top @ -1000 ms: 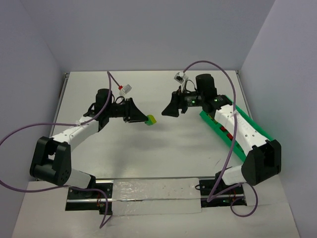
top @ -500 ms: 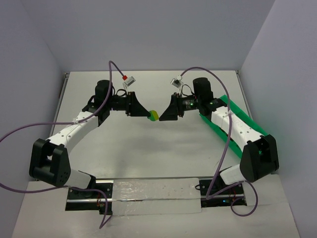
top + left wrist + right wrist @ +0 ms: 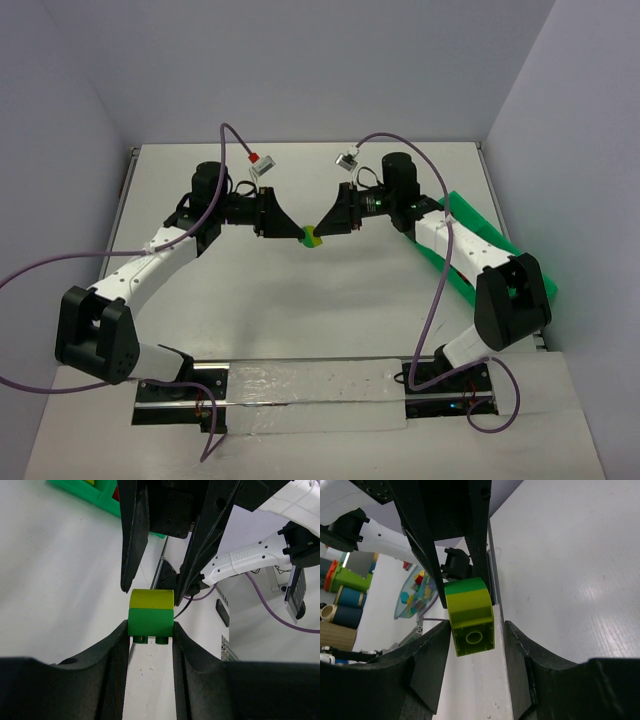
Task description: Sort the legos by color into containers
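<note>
A two-brick lego stack hangs above the table's middle, a dark green brick (image 3: 151, 622) with a yellow-green brick (image 3: 469, 615) pressed onto it. My left gripper (image 3: 150, 630) is shut on the dark green brick (image 3: 308, 235). My right gripper (image 3: 474, 627) faces it from the right. Its jaws straddle the yellow-green brick (image 3: 151, 599) with a thin gap still showing on one side. In the top view the right gripper (image 3: 322, 230) meets the left gripper (image 3: 300, 234) at the stack. The bright green tray (image 3: 465, 212) lies at the right, mostly under the right arm.
The tray's corner (image 3: 102, 497) shows a red piece inside. Purple cables loop above both arms. A metal rail (image 3: 300, 385) runs along the near edge, and walls close in the table on three sides.
The left gripper raised the stack a little. The right gripper moved left to meet it, and its jaws narrowed around the yellow-green brick.
</note>
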Robot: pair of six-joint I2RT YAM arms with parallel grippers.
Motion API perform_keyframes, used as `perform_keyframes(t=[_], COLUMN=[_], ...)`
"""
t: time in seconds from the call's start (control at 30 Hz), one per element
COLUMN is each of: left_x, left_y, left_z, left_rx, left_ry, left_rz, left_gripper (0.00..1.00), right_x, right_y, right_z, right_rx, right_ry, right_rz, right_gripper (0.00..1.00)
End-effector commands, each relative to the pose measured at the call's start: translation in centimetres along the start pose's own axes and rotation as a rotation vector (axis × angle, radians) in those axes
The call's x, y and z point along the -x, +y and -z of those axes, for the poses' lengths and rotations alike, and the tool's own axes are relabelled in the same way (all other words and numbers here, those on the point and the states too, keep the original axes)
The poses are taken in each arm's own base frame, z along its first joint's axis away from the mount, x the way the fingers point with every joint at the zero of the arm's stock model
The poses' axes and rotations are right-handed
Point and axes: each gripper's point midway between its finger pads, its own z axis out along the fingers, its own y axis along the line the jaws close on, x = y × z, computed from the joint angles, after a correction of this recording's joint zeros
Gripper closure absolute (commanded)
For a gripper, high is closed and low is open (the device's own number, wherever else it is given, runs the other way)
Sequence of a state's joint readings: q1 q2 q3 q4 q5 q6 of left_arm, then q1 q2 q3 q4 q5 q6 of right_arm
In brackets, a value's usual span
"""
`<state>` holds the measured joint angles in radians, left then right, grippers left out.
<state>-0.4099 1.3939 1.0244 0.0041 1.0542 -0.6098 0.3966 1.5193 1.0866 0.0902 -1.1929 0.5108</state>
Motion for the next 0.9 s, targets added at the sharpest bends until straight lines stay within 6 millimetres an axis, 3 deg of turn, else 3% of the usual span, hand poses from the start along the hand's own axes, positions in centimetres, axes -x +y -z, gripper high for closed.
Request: perform_keyframes(t=[0.0,0.17,0.33,0.43,0.57,0.87], left_x=[1.8,1.8,1.9,1.6,1.0,0.4], left_y=[-2.6,-2.5,-2.7,-2.6,-2.3,-1.0], left_z=[0.5,0.5,0.6,0.7,1.0,2.0], left_rx=[-0.038,-0.034,-0.031,-0.021,0.0,0.041], left_ry=[-0.031,-0.034,-0.037,-0.026,-0.012,-0.026], left_rz=[-0.116,-0.114,-0.131,-0.119,-0.121,-0.102], left_gripper=[1.0,1.0,1.0,1.0,1.0,1.0], right_x=[-0.3,-1.2,-1.2,-1.2,-1.4,-1.5], right_y=[1.4,1.6,1.7,1.5,0.6,-0.7], right_z=[-0.8,-1.2,-1.1,-0.8,0.3,3.4], right_rx=[0.074,0.095,0.092,0.071,0.024,-0.088], right_ry=[0.032,0.059,0.056,0.046,0.016,-0.05], right_rz=[0.035,0.027,0.032,0.032,0.02,0.008], right_gripper=[0.47,0.51,0.84,0.94,1.0,1.0])
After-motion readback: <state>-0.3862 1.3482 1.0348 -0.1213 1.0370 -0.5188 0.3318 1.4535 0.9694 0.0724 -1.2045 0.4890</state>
